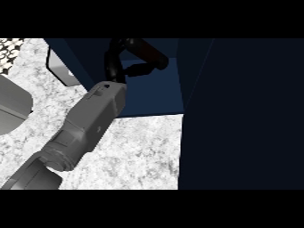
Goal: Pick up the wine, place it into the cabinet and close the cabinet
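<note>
Head view: one arm comes in from 7 o'clock over the tabletop. Its hand sits at 12 o'clock inside the one cabinet, fingers at the dark, reddish-brown wine bottle. Wine visible. Sink at 9 o'clock.

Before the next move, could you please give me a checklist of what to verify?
1. Wine in view: ok, dark bottle at the hand.
2. Black robot hand inside the dark blue cabinet: ok.
3. Hand empty: not ok, fingers at the dark bottle.
4. Cabinet closed: not ok, its inside is open to view.
5. Wine inside the cabinet: ok, at the hand.
6. Other hand's position: cannot tell, out of view.
</note>
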